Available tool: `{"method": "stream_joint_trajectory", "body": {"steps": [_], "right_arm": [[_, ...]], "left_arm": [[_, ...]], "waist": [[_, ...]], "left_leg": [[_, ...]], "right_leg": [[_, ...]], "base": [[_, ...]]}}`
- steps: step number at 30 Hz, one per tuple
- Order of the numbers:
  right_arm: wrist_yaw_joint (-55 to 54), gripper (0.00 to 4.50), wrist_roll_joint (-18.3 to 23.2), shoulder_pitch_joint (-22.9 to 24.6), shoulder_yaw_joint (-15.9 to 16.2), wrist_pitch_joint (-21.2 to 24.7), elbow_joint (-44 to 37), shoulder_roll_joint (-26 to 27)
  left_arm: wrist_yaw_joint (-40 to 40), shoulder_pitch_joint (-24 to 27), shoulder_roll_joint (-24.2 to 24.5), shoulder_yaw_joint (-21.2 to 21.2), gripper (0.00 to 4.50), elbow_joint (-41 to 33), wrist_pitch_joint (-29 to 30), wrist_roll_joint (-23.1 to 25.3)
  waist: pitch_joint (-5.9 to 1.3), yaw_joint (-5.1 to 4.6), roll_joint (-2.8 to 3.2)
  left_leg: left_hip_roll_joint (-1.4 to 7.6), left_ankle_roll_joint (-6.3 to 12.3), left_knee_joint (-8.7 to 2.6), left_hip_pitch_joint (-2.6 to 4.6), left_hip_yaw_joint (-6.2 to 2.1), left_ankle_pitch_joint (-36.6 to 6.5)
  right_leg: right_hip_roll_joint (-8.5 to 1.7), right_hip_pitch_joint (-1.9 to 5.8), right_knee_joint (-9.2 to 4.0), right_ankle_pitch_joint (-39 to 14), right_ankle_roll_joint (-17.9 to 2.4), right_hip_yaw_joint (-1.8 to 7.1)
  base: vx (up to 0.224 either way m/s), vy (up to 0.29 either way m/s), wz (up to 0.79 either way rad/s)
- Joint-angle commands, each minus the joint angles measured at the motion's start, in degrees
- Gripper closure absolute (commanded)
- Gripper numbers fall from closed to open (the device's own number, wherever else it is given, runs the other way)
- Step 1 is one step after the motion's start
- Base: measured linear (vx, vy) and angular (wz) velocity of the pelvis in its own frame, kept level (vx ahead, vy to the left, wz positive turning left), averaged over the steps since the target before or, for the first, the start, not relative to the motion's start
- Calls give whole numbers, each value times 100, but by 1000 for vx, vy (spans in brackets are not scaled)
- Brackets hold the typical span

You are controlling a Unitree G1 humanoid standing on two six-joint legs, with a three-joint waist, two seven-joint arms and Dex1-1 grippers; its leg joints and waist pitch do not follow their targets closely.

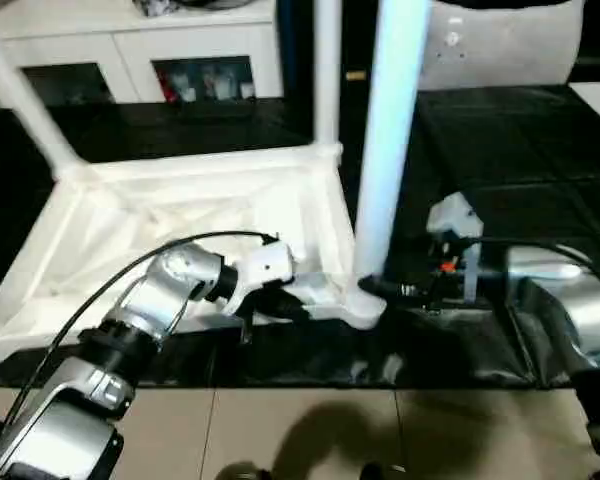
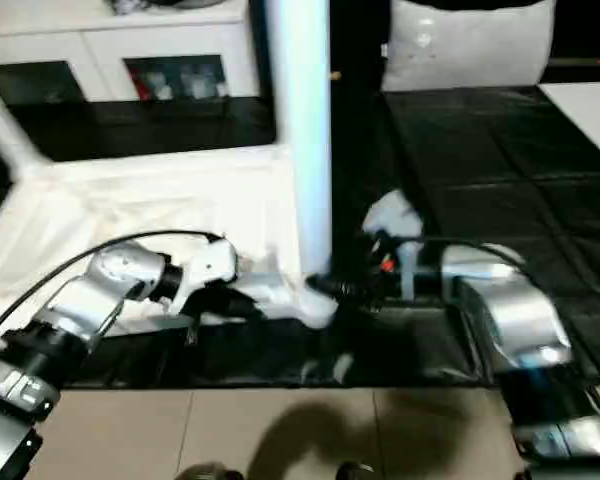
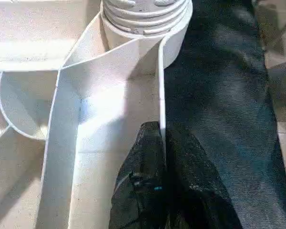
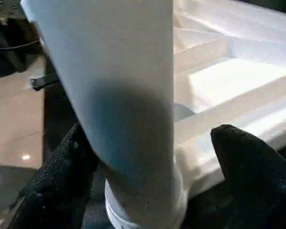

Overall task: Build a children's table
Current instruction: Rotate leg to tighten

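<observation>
The white tabletop [image 1: 180, 215] lies underside up at the black counter's [image 1: 500, 140] near edge. A leg [image 1: 385, 150] stands upright in its near right corner socket [image 3: 145, 19]. The left pincer [image 3: 159, 143] is clenched on the tabletop's rim wall. The right pincer [image 4: 148, 157] straddles that leg's base, fingers [image 4: 248, 162] spread but closing.

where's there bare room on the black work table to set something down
Free: black table right of the near leg, beyond the right tool. Crowded: white top and the near corner, where the left tool pinches its rim.
</observation>
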Motion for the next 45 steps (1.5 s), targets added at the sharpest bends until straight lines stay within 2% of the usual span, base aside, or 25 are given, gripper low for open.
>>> {"method": "stream_joint_trajectory", "body": {"steps": [1,2,3,7,9,10,12,13,16,17,18,20,24,25,26,28,29,30,32,35,37,38,39,40,45], "right_arm": [[176,79,110,-91,54,-65,96,8],[261,86,143,-129,62,-74,218,53],[325,99,148,-163,78,-101,334,91],[481,123,142,-287,117,-184,666,202],[587,136,200,-380,142,-162,837,265],[627,144,203,-399,159,-157,874,262],[669,168,199,-411,181,-144,901,243],[695,168,200,-425,185,-134,931,241],[751,195,239,-447,150,-89,979,283],[757,207,283,-427,135,-8,941,291],[758,215,296,-421,131,17,929,292],[626,221,485,-320,10,278,754,379],[-164,228,404,-171,-83,396,417,724],[-949,229,232,-179,-162,601,355,1076],[-1302,231,153,-212,-215,706,388,1231],[-1781,233,32,-273,-301,824,472,1431],[-2174,234,-70,-330,-373,973,521,1595],[-2174,234,-70,-330,-373,973,521,1595],[-3474,235,-394,-549,-639,1277,751,2098],[-4370,235,-679,-763,-767,977,1080,2433],[-4428,235,-739,-800,-763,745,1146,2527],[-4428,204,-739,-800,-763,745,1146,2527],[-4297,173,-700,-795,-735,535,1149,2550],[-4209,173,-693,-775,-708,472,1118,2526],[-3896,130,-691,-637,-749,306,980,2346]], "left_arm": [[-160,-176,-38,-67,450,-48,-174,-6],[-173,-186,-54,-79,450,-22,-216,21],[-196,-189,-68,-90,450,-15,-231,34],[-243,-178,-77,-109,450,27,-320,55],[-256,-128,-63,-126,450,-2,-327,43],[-255,-111,-72,-121,450,-7,-306,21],[-211,-103,-89,-107,450,2,-288,20],[-192,-102,-98,-93,450,11,-280,23],[-158,-85,-119,-40,450,32,-258,-1],[-124,-75,-143,-2,450,40,-187,-27],[-114,-72,-151,10,450,42,-164,-35],[138,-99,-222,98,450,92,147,-14],[672,-210,-415,237,450,228,693,45],[1196,-312,-625,396,450,364,1025,71],[1376,-352,-707,454,450,406,1146,72],[1537,-390,-792,496,450,434,1261,85],[1787,-468,-915,572,450,527,1404,96],[1787,-468,-915,572,450,527,1404,96],[2597,-740,-1340,846,450,902,1736,62],[3190,-902,-1633,929,450,1177,1703,151],[3256,-929,-1734,951,450,1189,1722,150],[3256,-929,-1734,951,450,1189,1722,150],[3235,-930,-1753,956,450,1150,1730,129],[3217,-921,-1722,941,450,1139,1705,150],[3108,-904,-1488,896,450,1220,1449,254]], "waist": [[-538,-3,-38],[-549,48,-70],[-544,52,-91],[-549,84,-73],[-562,86,-63],[-559,88,-86],[-567,101,-78],[-573,119,-104],[-575,140,-101],[-573,141,-120],[-573,147,-112],[-565,148,-160],[-535,179,-151],[-523,161,-162],[-520,120,-161],[-522,49,-170],[-503,-3,-78],[-509,-34,-98],[-526,-131,-99],[-532,-177,-112],[-544,-181,-108],[-547,-177,-110],[-562,-175,-109],[-560,-174,-101],[-552,-178,-111]], "left_leg": [[252,733,-332,-13,-72,-189],[258,771,-324,-16,-63,-73],[257,776,-324,-25,-58,-53],[254,725,-320,-11,-50,-39],[264,722,-317,-16,-56,-34],[267,720,-317,-8,-53,-39],[263,723,-310,-12,-50,-10],[268,745,-310,-14,-53,66],[262,766,-302,-19,-47,106],[259,762,-304,-20,-43,119],[261,759,-303,-14,-41,119],[271,764,-307,-12,-34,159],[240,666,-324,10,-19,33],[226,612,-336,1,-21,-7],[210,491,-340,5,-19,24],[179,392,-352,2,-30,-102],[169,400,-352,3,-35,-157],[167,417,-347,-3,-32,-162],[142,409,-333,-16,-40,-119],[107,414,-324,-18,-30,-134],[109,530,-323,-22,-34,-84],[120,563,-326,-23,-39,-74],[135,640,-323,-38,-50,14],[153,697,-320,-34,-55,41],[146,779,-316,-43,-50,23]], "right_leg": [[-456,475,-350,-1343,-627,359],[-465,473,-336,-1344,-640,363],[-461,472,-348,-1392,-616,365],[-448,459,-371,-1629,-517,353],[-452,458,-358,-1607,-535,349],[-448,452,-362,-1598,-532,352],[-452,459,-348,-1580,-527,359],[-456,458,-328,-1518,-538,364],[-456,454,-332,-1538,-527,360],[-451,455,-332,-1565,-512,361],[-451,449,-335,-1583,-507,362],[-447,442,-337,-1618,-478,367],[-455,420,-403,-2029,-346,360],[-450,425,-424,-2157,-277,349],[-432,409,-433,-2205,-233,339],[-449,440,-473,-2399,-128,308],[-438,431,-487,-2416,-107,304],[-422,427,-512,-2381,-95,296],[-414,438,-502,-2233,-135,283],[-417,445,-530,-2279,-118,273],[-414,457,-524,-2154,-74,276],[-422,463,-510,-2096,-81,279],[-425,479,-480,-1920,-126,287],[-426,466,-461,-1820,-188,294],[-433,487,-444,-1726,-290,304]], "base": [[0,0,0],[0,0,0],[0,0,0],[0,0,0],[0,0,0],[0,0,0],[0,0,0],[0,0,0],[0,0,0],[0,0,0],[0,0,0],[0,0,0],[0,0,0],[0,0,0],[0,0,0],[0,0,0],[0,0,0],[0,0,0],[0,0,0],[0,0,0],[0,0,0],[0,0,0],[0,0,0],[0,0,0],[0,0,0]]}}
